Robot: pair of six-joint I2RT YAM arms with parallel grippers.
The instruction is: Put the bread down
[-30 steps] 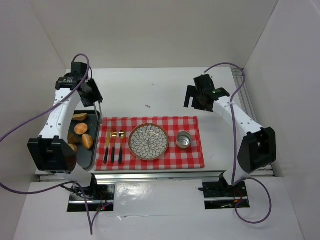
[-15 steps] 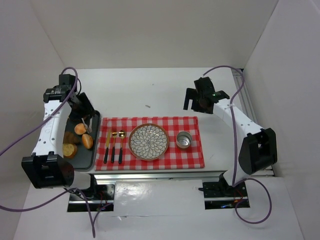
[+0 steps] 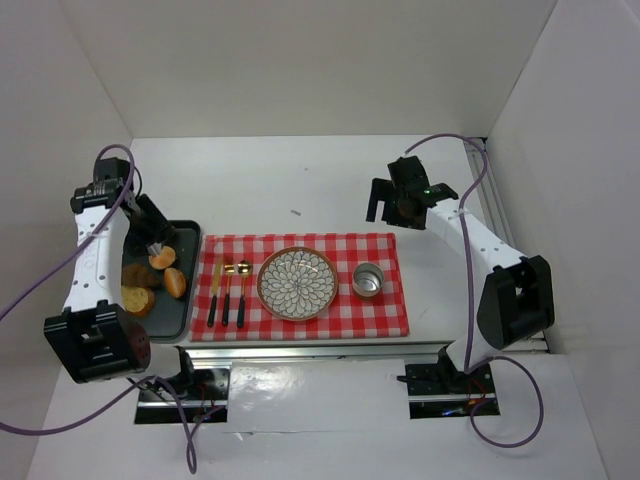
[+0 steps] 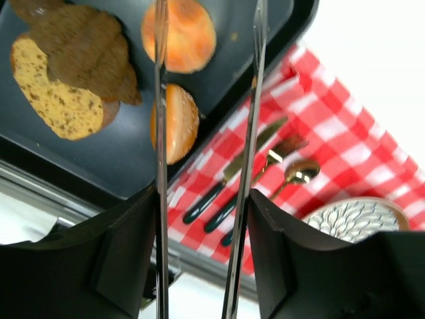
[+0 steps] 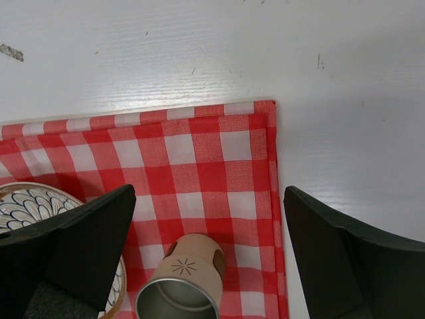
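Bread (image 4: 53,100) lies on dark tray (image 4: 133,156), seemingly clear of left gripper (image 3: 157,246).

Golden-tan bread (image 4: 56,100), red-and-white checked cloth (image 3: 385,310)

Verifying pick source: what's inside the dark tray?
Two orange-brown rolls, and a pale bread slice partly under a darker brown ridged piece. The left arm covers part of the tray in the top view.

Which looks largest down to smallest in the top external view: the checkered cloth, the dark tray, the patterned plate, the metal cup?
1. checkered cloth
2. dark tray, partly hidden by the left arm, yet visibly bigger than the plate
3. patterned plate
4. metal cup
All lie flat on the table at similar depth, so nearness should not skew this.
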